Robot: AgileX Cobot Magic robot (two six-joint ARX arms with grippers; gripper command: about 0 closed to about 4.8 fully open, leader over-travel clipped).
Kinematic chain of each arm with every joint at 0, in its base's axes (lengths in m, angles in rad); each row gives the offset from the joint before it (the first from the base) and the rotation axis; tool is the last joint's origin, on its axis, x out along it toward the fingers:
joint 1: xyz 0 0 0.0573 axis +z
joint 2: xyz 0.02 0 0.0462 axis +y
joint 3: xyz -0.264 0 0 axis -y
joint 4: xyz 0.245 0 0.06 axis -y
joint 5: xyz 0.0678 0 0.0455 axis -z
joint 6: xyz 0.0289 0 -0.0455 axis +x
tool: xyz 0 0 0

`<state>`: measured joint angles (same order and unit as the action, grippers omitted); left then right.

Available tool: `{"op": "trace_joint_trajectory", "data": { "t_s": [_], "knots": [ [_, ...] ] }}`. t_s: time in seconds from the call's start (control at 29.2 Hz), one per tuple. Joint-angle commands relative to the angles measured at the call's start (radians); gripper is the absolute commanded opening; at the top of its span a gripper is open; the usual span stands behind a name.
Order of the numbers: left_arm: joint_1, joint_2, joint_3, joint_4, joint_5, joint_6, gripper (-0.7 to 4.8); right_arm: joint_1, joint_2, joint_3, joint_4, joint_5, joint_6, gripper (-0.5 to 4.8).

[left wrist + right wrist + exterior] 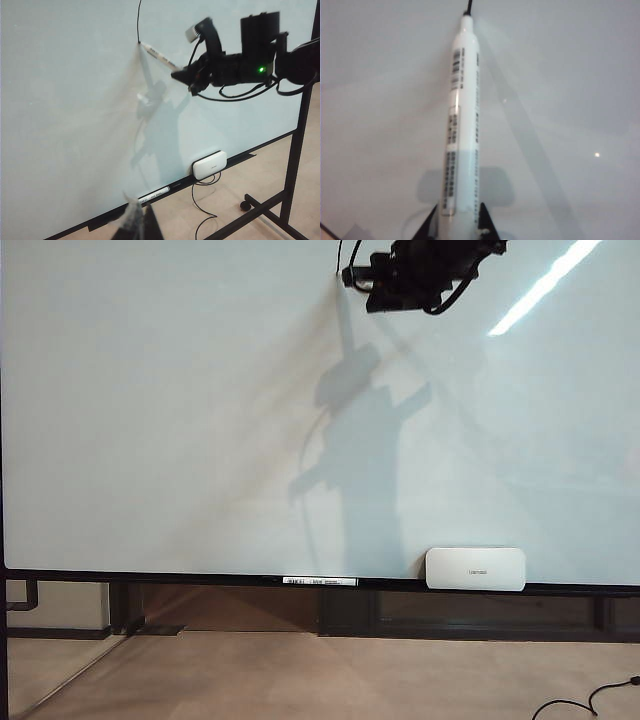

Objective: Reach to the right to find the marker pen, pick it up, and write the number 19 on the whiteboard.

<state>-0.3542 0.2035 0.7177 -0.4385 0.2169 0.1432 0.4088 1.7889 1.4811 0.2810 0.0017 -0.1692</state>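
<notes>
High up, right gripper (186, 76) clamped on the marker pen (461, 135), tip touching the whiteboard (150, 420) below a thin black stroke (138, 20); left gripper (135, 222) closed and empty

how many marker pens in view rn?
2. One marker pen is in the right gripper, tip on the whiteboard up high. The second marker lies on the bottom rail, left of the eraser. None seem hidden.

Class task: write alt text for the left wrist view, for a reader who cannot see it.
The right end effector holds a white marker pen, its tip on the whiteboard at the foot of a thin black stroke. A white eraser sits on the bottom rail.
</notes>
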Motion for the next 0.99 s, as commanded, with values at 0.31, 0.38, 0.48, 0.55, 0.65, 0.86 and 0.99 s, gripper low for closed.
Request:
{"op": "trace_joint_trajectory", "data": {
  "t_s": [0.31,0.38,0.48,0.55,0.65,0.86,0.99],
  "knots": [
    [0.000,0.001,0.003,0.006,0.004,0.023,-0.05,-0.003,0.013,0.003,-0.003,0.040,0.011,-0.05],
    [0.000,0.001,0.003,0.006,0.004,0.025,-0.05,-0.002,0.004,0.003,0.000,0.032,0.011,-0.05],
    [0.000,0.001,0.003,0.006,0.004,0.025,-0.05,0.005,-0.024,0.003,0.003,0.015,0.010,-0.05],
    [0.000,0.001,0.003,0.006,0.004,0.025,-0.05,0.014,-0.055,0.003,0.000,0.016,-0.003,-0.05],
    [0.000,0.001,0.003,0.005,0.004,0.021,-0.05,0.031,-0.112,0.003,-0.010,0.026,-0.045,-0.05],
    [0.000,0.001,0.003,-0.015,0.004,0.022,-0.05,0.036,-0.208,0.003,-0.024,0.067,-0.068,-0.05],
    [0.000,0.001,0.003,-0.048,0.005,0.022,-0.05,0.032,-0.231,0.009,-0.065,0.115,-0.070,-0.05]
  ]
}}
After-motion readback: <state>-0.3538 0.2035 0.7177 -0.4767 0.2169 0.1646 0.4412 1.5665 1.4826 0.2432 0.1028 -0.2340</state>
